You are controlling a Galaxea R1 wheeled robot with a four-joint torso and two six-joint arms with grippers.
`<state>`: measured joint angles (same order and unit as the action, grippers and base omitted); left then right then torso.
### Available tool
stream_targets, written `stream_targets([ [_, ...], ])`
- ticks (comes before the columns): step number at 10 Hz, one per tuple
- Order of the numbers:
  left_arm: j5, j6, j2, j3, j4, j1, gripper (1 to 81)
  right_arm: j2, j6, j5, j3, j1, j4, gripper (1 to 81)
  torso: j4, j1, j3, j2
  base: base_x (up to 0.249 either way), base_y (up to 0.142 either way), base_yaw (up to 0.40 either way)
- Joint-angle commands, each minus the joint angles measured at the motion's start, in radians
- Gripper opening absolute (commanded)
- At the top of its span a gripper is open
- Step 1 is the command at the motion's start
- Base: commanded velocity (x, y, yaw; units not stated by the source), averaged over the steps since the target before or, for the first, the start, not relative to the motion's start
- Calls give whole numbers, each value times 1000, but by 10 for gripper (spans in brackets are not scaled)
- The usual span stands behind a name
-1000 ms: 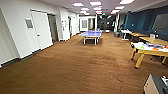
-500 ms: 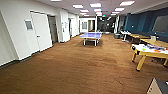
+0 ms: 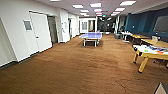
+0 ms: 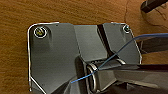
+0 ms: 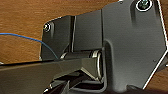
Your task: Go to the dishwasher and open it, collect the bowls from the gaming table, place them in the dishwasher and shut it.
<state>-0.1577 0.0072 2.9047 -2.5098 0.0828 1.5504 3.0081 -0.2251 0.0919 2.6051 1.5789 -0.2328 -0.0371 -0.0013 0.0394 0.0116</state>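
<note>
Driving: I roll over brown carpet in a long open hall; both wrist views look down on that carpet.
Gaming table: white-topped surface on yellow legs, ahead and to my right in the head view, partly cut by the frame edge.
Bowls: small bright spots, orange and red among them, on the white top; too blurred to count or to tell one from another.
Key relation: the gaming table lies forward-right of me, so I judge my right arm the nearer one. Its long axis seems to run away toward the right edge of the head view, with one black-fitted end turned toward me.
Dishwasher: I cannot place it from here.
Left gripper: I cannot tell whether it is wide or narrow; the wrist view shows my own dark plate and a thin blue cable.
Right gripper: likewise I cannot tell its state.
Surroundings: blue ping-pong table well ahead near the middle of the hall; white double door on the left wall; wooden desks along the dark blue right wall, beyond the gaming table.
Obstacles: I see thin dark cables on the carpet between me and the near end of the gaming table.
</note>
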Motion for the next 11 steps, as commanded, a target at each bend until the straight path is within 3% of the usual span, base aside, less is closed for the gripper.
stream_targets([
  [1, 43, 8, -8, 5, 12, -43, 811, 2, 3, -46, -11, -39, -10, 811, 0, 1, 0, 0, 182, 0, 0],
  [11, 43, 10, -1, 5, 9, -43, 811, 4, 1, -34, -10, -42, -2, 811, 0, 1, 0, 0, 189, 0, 0],
])
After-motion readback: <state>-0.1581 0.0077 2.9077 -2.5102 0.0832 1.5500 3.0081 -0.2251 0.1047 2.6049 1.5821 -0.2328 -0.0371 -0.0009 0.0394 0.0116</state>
